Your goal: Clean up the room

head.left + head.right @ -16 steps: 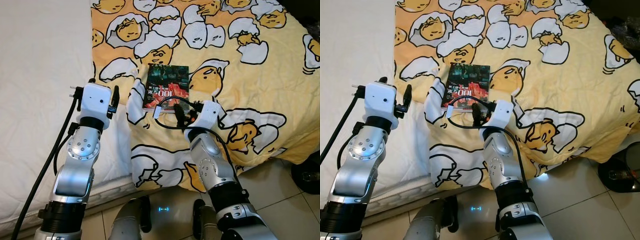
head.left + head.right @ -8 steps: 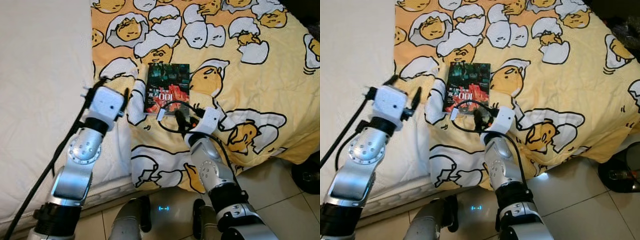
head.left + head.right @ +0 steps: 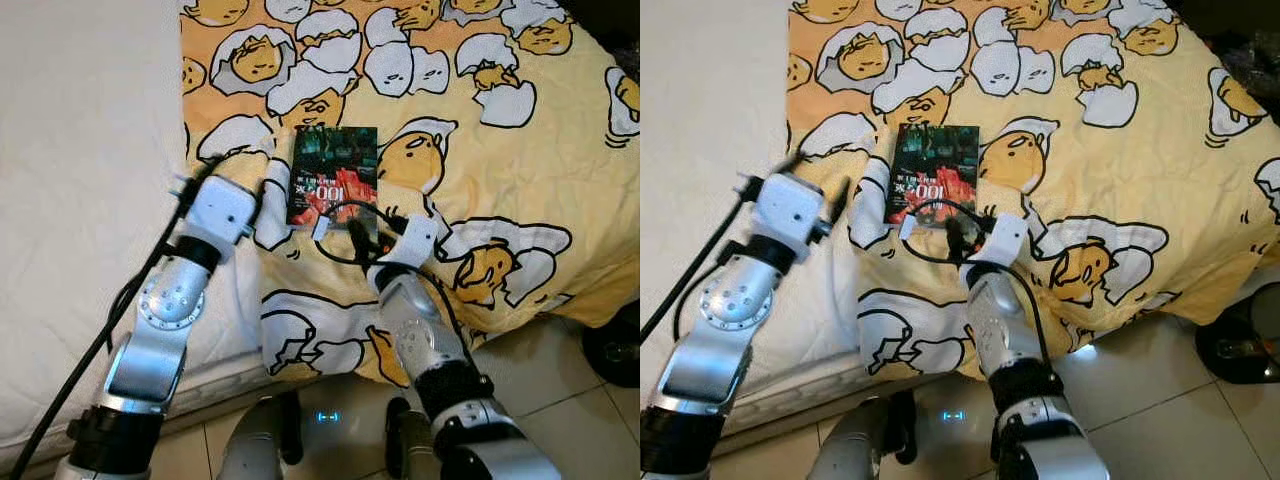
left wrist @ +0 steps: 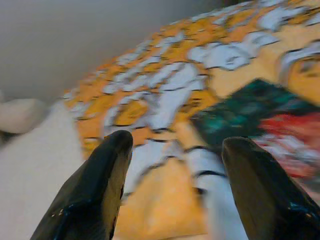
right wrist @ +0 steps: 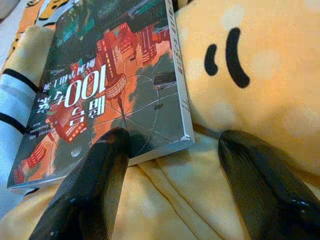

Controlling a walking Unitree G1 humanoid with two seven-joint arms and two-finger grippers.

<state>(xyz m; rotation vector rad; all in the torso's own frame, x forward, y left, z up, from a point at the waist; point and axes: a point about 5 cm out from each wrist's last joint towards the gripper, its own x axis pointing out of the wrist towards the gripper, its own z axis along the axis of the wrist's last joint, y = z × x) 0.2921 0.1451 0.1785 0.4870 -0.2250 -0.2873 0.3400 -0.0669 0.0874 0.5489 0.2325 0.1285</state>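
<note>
A dark paperback book (image 3: 333, 175) with a red and teal cover lies flat on the yellow blanket (image 3: 500, 150). My right gripper (image 3: 362, 232) is open at the book's near edge. In the right wrist view one finger (image 5: 107, 165) rests against the book's (image 5: 100, 85) near corner, and the other finger (image 5: 250, 170) lies over the blanket. My left gripper (image 3: 240, 175) is open and hovers just left of the book, over the blanket's edge. In the left wrist view the book (image 4: 260, 115) lies ahead to the right, beyond the right-hand finger.
A bare white mattress (image 3: 80, 150) takes up the left side. The blanket hangs over the bed's near edge down to the tiled floor (image 3: 560, 400). A dark round object (image 3: 615, 345) stands on the floor at the right.
My left gripper has swung right, from over the mattress toward the book's left side. The right gripper has crept slightly closer to the book's near edge.
</note>
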